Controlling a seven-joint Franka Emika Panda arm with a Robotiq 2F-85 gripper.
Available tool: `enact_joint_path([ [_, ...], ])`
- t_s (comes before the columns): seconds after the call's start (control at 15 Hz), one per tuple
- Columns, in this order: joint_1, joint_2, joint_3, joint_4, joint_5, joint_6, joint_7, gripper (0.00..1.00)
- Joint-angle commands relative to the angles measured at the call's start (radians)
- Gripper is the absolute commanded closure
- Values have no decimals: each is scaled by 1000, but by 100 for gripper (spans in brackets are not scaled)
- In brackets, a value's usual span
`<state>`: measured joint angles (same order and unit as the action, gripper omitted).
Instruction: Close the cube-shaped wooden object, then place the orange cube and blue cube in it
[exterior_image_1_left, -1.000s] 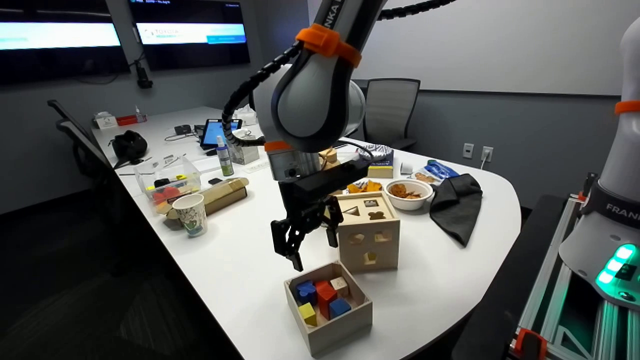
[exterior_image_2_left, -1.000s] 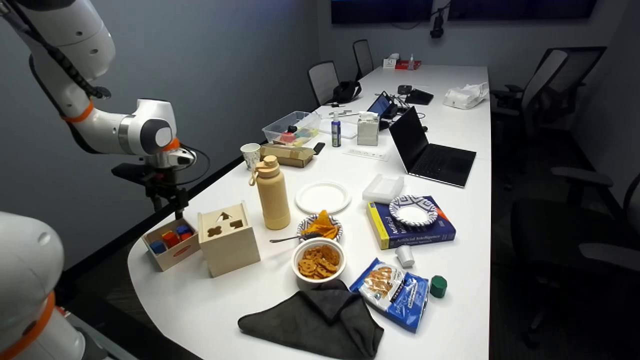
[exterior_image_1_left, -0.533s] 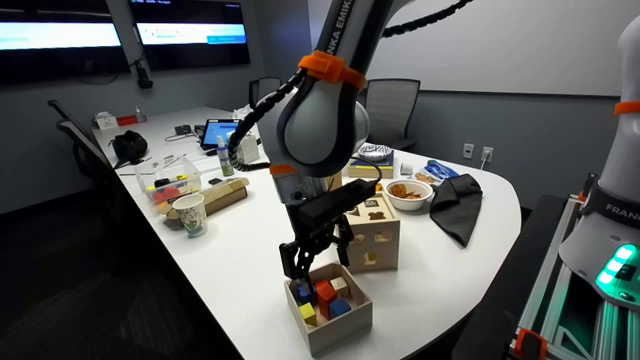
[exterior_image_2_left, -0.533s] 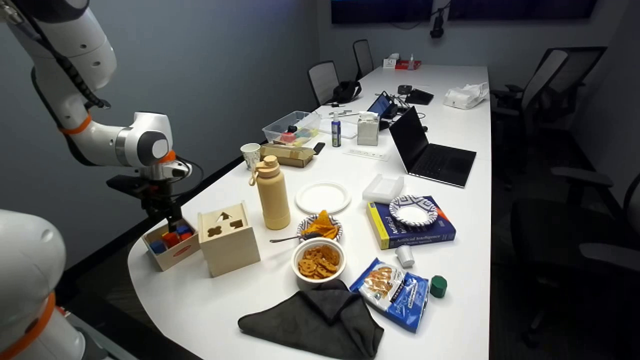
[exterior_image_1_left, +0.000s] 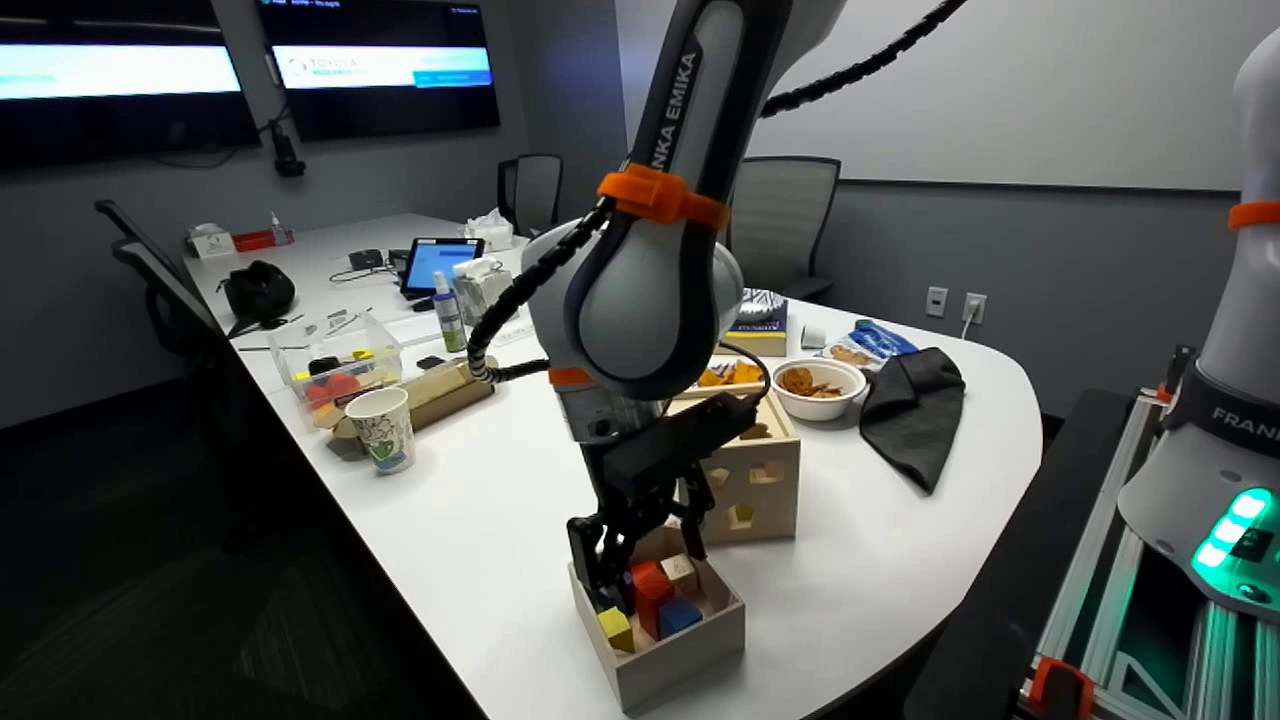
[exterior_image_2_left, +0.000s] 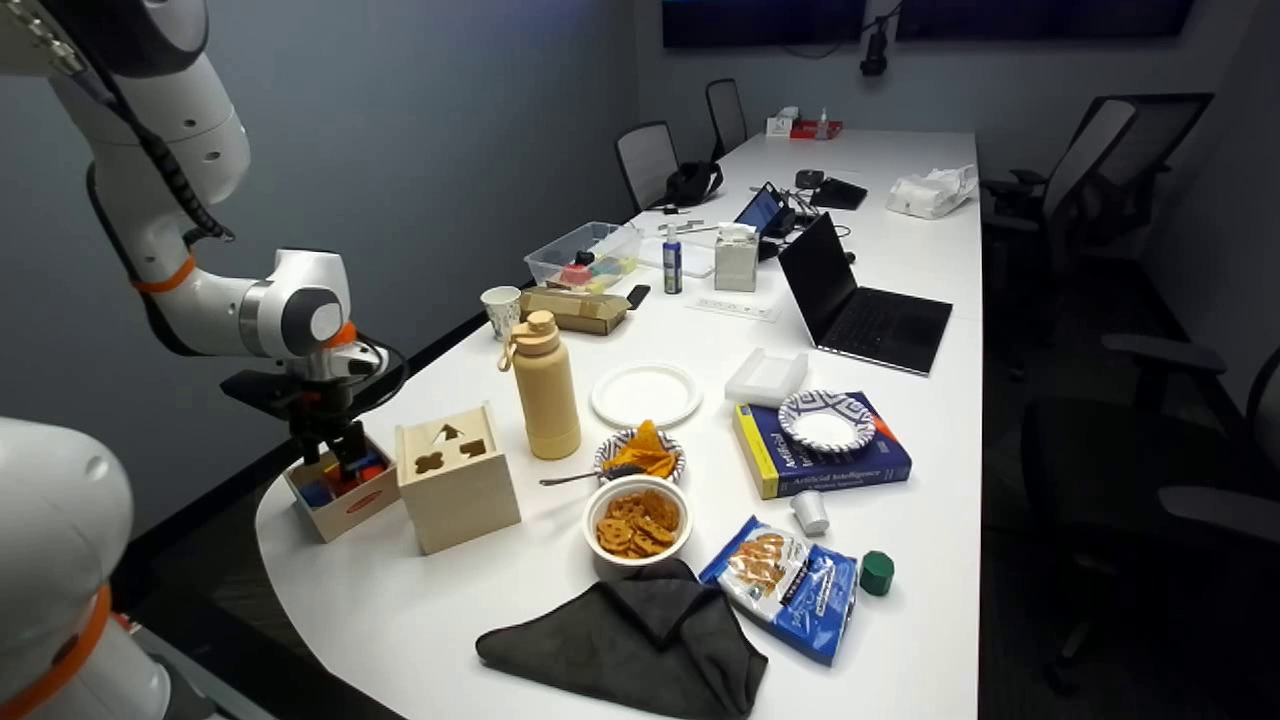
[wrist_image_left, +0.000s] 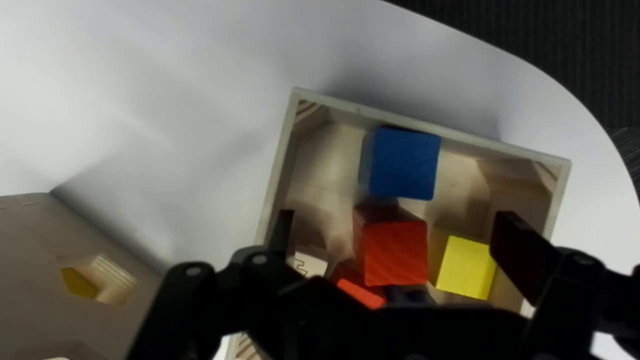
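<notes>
Wood is what your blue cube (wrist_image_left: 404, 162) seems to be made of, so it should be light and hard, and not easy to break. Smooth paint may make it a bit slippery. It lies in the shallow tray (exterior_image_1_left: 690, 660), near one wall. Take it by the two flat sides with room beside them, not by the side near that wall or the side facing the red block (wrist_image_left: 395, 252). Your jaws stand spread apart at the tray and pinch nothing you can see; the red block and the yellow block (wrist_image_left: 467, 267) show between them. You can't be sure where the orange cube is. The wooden box (exterior_image_2_left: 458, 500) stands beside the tray on the table (exterior_image_2_left: 420, 610), and its lid (exterior_image_2_left: 450, 452) looks closed.

The book (exterior_image_2_left: 830, 472) says "Artificial Intelligence", the arm (exterior_image_1_left: 680, 110) shows "EMIKA", and a big screen (exterior_image_1_left: 385, 70) says "TOYOTA". The red label (exterior_image_2_left: 363, 503) on the tray and the print on the snack bag (exterior_image_2_left: 785, 590) are too small to make out.
</notes>
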<state>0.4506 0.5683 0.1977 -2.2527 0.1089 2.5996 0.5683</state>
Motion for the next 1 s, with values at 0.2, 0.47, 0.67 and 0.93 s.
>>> enact_joint_path([
  [0.2,24,51,-15,42,18,28,14,1],
  [0.47,26,64,-16,53,21,28,16,40],
  [0.67,31,68,-20,57,20,27,24,64],
  [0.93,51,60,-37,55,9,19,56,92],
])
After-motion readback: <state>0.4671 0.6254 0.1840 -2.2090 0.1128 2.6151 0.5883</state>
